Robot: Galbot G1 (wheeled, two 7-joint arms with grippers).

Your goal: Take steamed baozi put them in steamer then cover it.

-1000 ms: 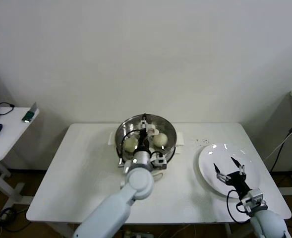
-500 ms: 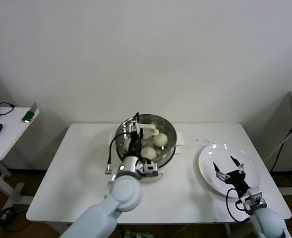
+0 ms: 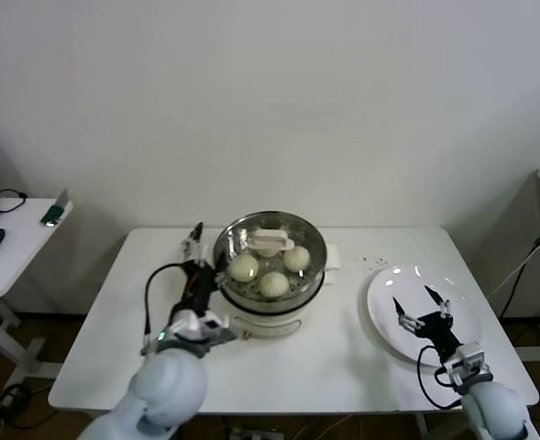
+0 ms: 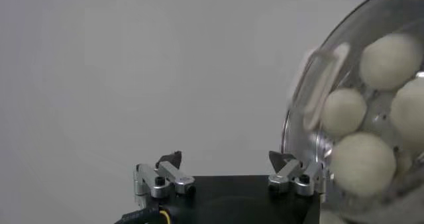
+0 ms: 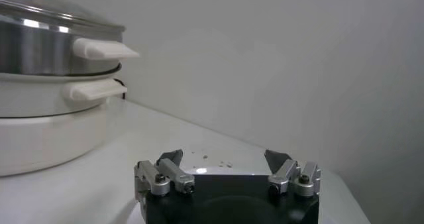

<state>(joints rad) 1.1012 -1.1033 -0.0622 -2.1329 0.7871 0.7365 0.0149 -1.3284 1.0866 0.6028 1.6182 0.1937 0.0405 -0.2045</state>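
Head view: a white table (image 3: pixel 159 302) holds the steamer (image 3: pixel 270 275) near its back edge, at the middle. The cover (image 3: pixel 270 246) sits on the steamer, its cream handle up, and four steamed baozi (image 3: pixel 273 283) show through the glass. The left gripper (image 3: pixel 196 252) hovers just beside the steamer's left rim, jaws spread wide and holding nothing. Bare tabletop runs from there to the table's left edge. The right gripper (image 3: pixel 423 307) hangs over a white plate (image 3: pixel 384 302) near the table's right edge, jaws wide apart and empty, well apart from the steamer.

Left wrist view: the left gripper (image 4: pixel 230 172) shows two parted fingertips with nothing between them. The cover's (image 4: pixel 318 93) metal rim curves close beside one fingertip, baozi (image 4: pixel 361 162) visible beneath the glass.

Right wrist view: the right gripper's (image 5: pixel 227 168) fingertips stand apart, empty. Open table lies between it and the steamer (image 5: pixel 53 53), whose side handles jut toward it.
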